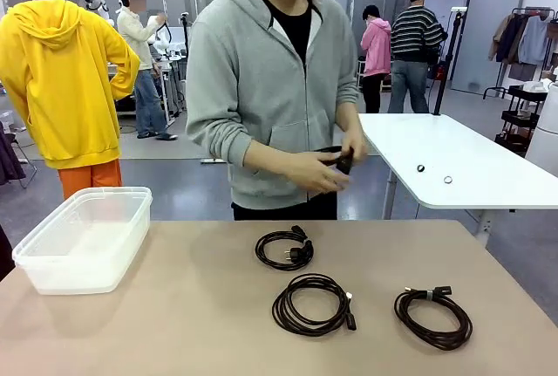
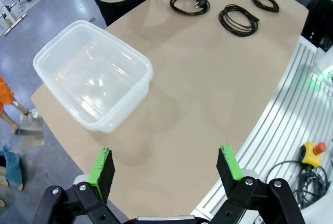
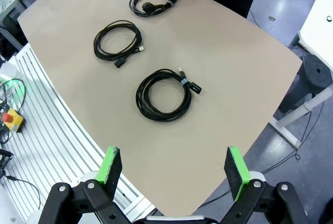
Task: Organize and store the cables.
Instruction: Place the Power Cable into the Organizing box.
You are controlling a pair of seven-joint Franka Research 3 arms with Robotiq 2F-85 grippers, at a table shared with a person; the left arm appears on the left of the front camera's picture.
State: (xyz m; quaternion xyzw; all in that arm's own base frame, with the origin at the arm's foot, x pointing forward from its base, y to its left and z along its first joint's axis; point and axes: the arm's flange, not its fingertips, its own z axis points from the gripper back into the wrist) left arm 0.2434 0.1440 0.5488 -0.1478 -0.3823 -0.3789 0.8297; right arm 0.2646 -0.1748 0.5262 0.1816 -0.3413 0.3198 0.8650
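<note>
Three coiled black cables lie on the tan table: a far one, a middle one and a right one. The same coils appear in the left wrist view and in the right wrist view. A person in a grey hoodie stands at the far side and winds another black cable in both hands. My left gripper hangs open above the table's near-left part, below the tub. Open too, my right gripper hovers over the near-right edge, short of the nearest coil.
A clear plastic tub stands empty at the table's left end, also in the left wrist view. A white table stands behind on the right. An aluminium rail frame and a red stop button lie off the near edge.
</note>
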